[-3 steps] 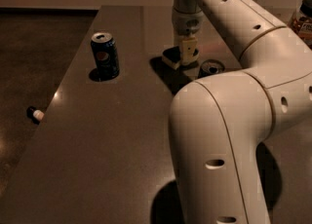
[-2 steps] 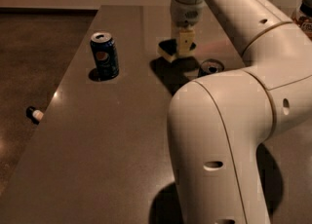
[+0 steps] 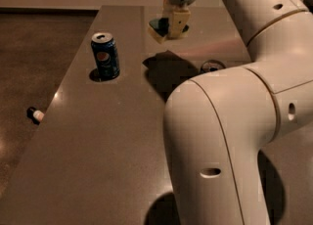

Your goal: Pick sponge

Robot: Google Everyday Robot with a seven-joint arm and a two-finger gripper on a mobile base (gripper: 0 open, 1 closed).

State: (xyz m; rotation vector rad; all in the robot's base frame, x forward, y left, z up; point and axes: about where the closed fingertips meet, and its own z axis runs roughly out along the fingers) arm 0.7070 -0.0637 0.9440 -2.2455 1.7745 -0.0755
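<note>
Top centre of the frame, the gripper (image 3: 172, 29) hangs above the table (image 3: 98, 160) w/ its fingers clamped on the sponge (image 3: 156, 33) — pale yellow foam underneath, dark green face up, the piece tilted and sticking out toward frame left of the fingers. The sponge looks clear of the tabletop: a dark shadow (image 3: 166, 70) lies on the surface below it, apart from it. Long axis seems to run roughly left-right, tipped down at the left end, though the fingers hide part of it, so can't be sure. Since the sponge sits btwn the fingers already, the coming move prob. turns on keeping it clamped while going straight up — the overhang to the left is the side that could slip. Count: 1 sponge, 1 gripper on 1 arm (image 3: 230, 136). Also 1 blue soda can (image 3: 105, 56) upright at upper left, well apart from the sponge; 1 round can-like rim (image 3: 211, 66) half hidden behind the arm; 1 small white item (image 3: 35, 115) on the floor at the left edge.
</note>
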